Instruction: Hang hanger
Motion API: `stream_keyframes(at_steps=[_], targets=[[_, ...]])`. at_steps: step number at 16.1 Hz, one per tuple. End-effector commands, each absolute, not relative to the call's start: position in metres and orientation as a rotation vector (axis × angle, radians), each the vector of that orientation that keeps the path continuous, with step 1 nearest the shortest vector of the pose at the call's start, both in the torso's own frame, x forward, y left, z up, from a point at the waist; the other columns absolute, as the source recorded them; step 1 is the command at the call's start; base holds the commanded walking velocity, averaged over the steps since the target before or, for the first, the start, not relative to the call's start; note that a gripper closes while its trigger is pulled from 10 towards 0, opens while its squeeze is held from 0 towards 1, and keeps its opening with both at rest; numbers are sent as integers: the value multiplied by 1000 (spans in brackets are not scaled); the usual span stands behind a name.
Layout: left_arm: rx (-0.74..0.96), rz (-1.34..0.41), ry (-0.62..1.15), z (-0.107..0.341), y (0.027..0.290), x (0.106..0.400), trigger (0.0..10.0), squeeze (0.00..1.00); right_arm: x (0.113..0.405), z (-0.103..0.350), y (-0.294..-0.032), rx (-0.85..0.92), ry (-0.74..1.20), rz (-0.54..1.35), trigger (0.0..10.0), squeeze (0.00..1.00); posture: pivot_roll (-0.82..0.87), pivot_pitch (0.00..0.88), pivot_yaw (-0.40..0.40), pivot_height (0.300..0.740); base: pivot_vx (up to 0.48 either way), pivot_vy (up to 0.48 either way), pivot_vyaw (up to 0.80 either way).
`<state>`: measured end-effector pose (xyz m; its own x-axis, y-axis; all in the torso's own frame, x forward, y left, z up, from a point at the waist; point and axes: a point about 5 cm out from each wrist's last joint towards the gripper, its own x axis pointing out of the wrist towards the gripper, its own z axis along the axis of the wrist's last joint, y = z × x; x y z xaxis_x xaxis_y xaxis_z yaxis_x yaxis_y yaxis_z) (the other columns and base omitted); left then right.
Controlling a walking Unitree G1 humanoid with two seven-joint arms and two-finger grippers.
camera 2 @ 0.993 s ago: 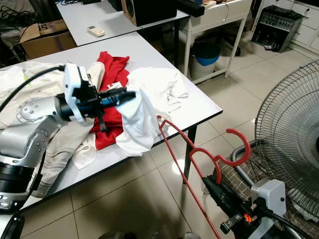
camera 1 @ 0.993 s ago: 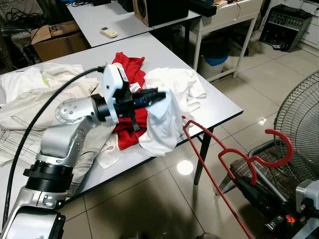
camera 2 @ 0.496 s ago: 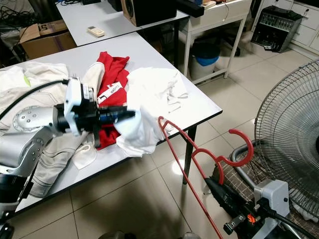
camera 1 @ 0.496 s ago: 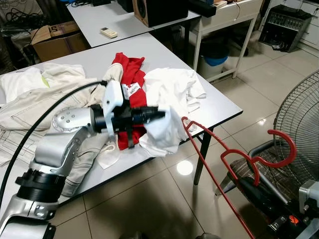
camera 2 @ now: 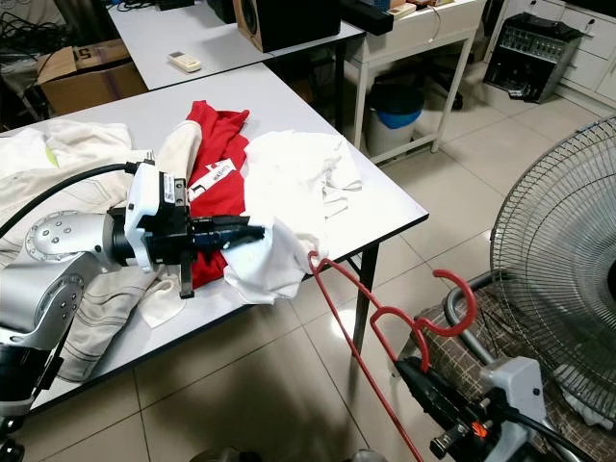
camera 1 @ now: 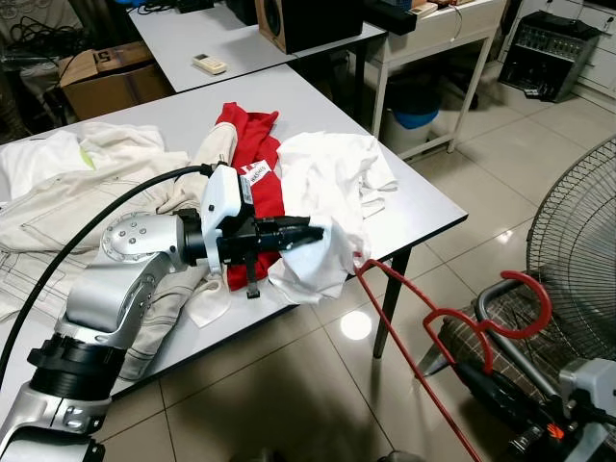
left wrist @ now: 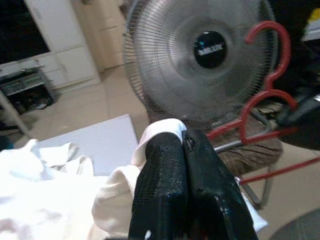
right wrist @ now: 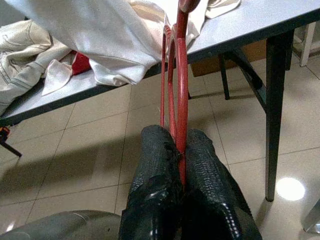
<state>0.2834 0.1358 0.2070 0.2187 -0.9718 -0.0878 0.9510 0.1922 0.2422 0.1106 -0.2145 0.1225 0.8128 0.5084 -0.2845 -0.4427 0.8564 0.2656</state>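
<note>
Left gripper (camera 1: 310, 234) has its fingers closed on a fold of the white garment (camera 1: 327, 207), lifting it off the counter (camera 1: 423, 207) edge for access. At its 4 o'clock, right gripper (right wrist: 182, 150) clamps the red hanger (camera 2: 380, 313), tip just beside the cloth.

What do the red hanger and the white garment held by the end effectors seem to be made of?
Red hanger: thin rod, glossy red, probably coated wire or plastic; held by right end effector. White garment: soft woven or knit fabric, matte, folds and drapes limply from left end effector.
</note>
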Motion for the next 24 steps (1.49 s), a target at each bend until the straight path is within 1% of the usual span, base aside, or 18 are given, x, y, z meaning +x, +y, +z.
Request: stream_keyframes(at_steps=[1,4,7,8,12,14,16,18,19,24], targets=[[275,-1399,-74,206,134,276,0,0,113,122,-216,181,355,510,10000,0,-130,32,84,740,0,0,0],[309,-1485,-3,192,131,264,0,0,118,119,-216,178,349,502,10000,0,-130,30,80,740,0,0,0],[325,-1528,51,183,128,256,0,0,123,116,-216,162,359,485,10000,0,-127,31,75,740,0,0,0],[348,-1534,65,180,127,255,0,0,125,116,-216,159,353,482,10000,0,-125,32,73,740,0,0,0],[485,-1500,141,159,133,254,0,0,140,132,-218,180,234,432,10000,0,-123,37,70,740,0,0,0],[509,-1495,142,156,133,253,0,0,143,137,-219,200,204,419,10000,0,-124,37,70,740,0,0,0],[526,-1487,114,156,130,255,0,0,144,134,-217,214,225,431,10000,0,-125,39,70,740,0,0,0],[550,-1479,83,153,125,256,0,0,146,117,-207,187,351,467,10000,0,-127,37,74,740,0,0,0],[559,-1475,77,152,125,257,0,0,147,114,-205,176,373,479,10000,0,-124,36,72,740,0,0,0],[581,-1477,53,150,124,255,0,0,152,116,-202,242,385,490,10000,0,-118,37,68,740,0,0,0]])
